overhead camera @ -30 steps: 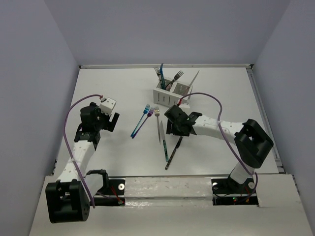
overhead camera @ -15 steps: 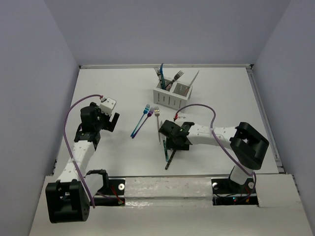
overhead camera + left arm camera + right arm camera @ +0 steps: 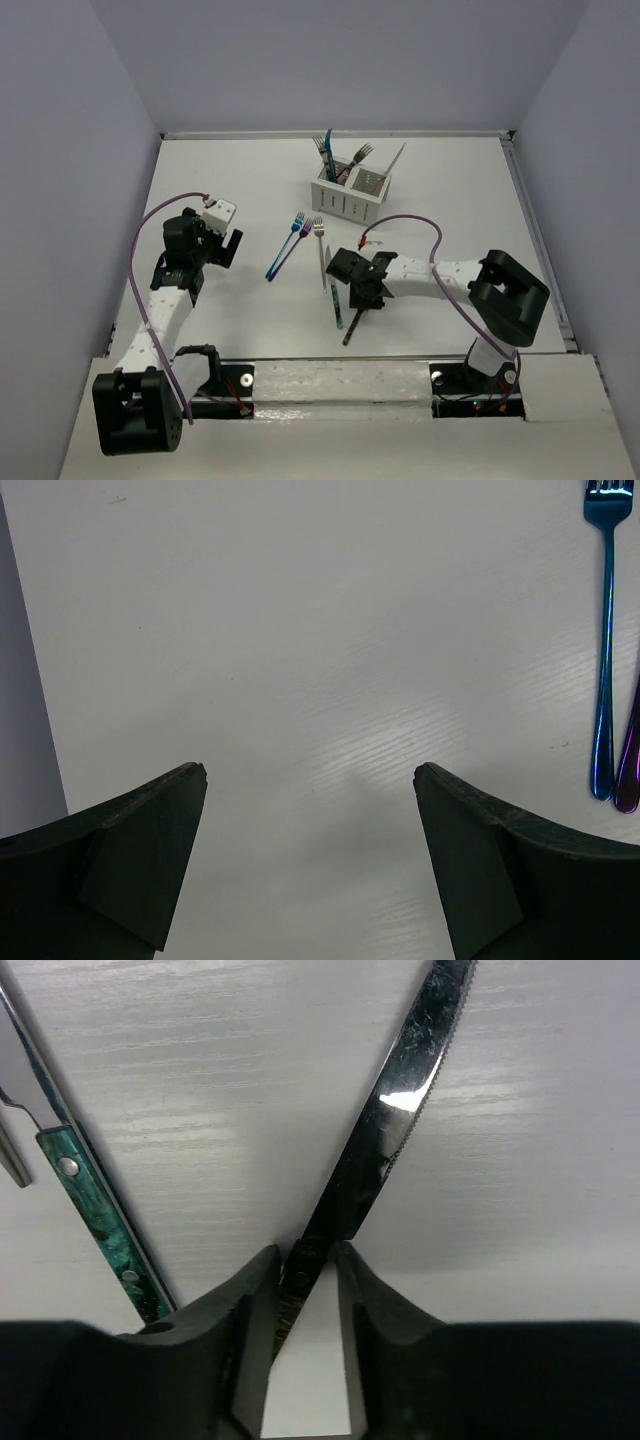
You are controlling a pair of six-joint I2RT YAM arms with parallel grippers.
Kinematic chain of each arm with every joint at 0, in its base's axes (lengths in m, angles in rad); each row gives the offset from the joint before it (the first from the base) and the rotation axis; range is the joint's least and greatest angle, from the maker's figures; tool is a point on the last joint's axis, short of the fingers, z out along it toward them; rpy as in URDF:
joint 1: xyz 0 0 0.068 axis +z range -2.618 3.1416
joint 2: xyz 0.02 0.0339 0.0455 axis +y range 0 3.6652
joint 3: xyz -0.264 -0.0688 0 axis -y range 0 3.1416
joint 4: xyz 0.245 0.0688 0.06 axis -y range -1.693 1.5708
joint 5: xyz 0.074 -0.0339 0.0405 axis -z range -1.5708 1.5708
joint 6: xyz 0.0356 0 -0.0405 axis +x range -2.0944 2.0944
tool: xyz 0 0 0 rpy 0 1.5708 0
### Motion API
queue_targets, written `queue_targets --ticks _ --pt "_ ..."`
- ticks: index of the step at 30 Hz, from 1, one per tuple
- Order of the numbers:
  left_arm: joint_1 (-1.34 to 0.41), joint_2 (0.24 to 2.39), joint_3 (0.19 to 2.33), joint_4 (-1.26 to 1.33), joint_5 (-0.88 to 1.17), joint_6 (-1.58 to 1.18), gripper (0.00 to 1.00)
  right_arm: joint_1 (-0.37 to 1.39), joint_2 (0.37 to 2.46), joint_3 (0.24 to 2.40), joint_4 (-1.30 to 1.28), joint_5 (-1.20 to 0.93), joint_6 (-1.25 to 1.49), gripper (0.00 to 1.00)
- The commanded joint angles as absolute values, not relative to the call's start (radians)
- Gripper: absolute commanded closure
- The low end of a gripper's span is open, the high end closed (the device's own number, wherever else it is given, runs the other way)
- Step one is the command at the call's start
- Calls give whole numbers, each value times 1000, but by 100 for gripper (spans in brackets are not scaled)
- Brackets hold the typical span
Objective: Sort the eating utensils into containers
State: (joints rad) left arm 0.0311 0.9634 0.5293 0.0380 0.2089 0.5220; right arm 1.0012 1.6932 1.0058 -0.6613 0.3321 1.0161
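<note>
Near tabletop [image 3: 230,180] centre, right fingers [image 3: 240,1340] pinch knife [image 3: 395,1110], wrist view hiding its handle; we note left fingers [image 3: 130,860] spread.

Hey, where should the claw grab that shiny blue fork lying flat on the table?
Probably the upper handle of the iridescent blue metal fork, from straight above, closing across it: it lies flat, and the purple metal fork crowds its handle end.

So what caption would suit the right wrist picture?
Right gripper grips a serrated knife on the table, beside a green-handled utensil.
</note>
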Motion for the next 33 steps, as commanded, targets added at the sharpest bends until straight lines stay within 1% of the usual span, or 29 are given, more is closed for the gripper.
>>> queue_targets --ticks 1,3,4,6,7,11,15,17,18,22,23,28,30,33 --pt "35 928 509 64 221 518 1 1003 1681 919 -650 339 1052 78" --pt "35 925 506 64 221 518 1 994 1672 916 -650 354 1043 85" --pt "35 922 506 66 221 520 1 976 1669 914 -650 365 1028 92" --pt "35 919 506 67 221 520 1 951 1675 911 -650 374 1006 96" --pt "35 916 505 67 221 520 1 936 1677 908 -650 379 997 100" --pt "35 911 503 69 221 520 1 841 1655 888 -649 410 937 100" --pt "37 911 502 69 221 520 1 788 1626 877 -649 419 897 99" --pt "35 907 502 71 222 520 1 788 1626 882 -653 399 885 88" --pt "35 907 500 71 222 520 1 788 1628 885 -655 385 885 80" --pt "35 899 499 74 222 520 1 788 1631 862 -663 316 897 69" --pt "35 899 497 74 222 520 1 788 1629 856 -664 310 902 68" --pt "35 899 497 77 219 522 1 788 1634 839 -672 285 908 67" --pt "35 899 495 77 219 520 1 788 1644 842 -672 282 907 69" --pt "35 896 494 77 218 522 1 788 1675 854 -672 291 899 85"
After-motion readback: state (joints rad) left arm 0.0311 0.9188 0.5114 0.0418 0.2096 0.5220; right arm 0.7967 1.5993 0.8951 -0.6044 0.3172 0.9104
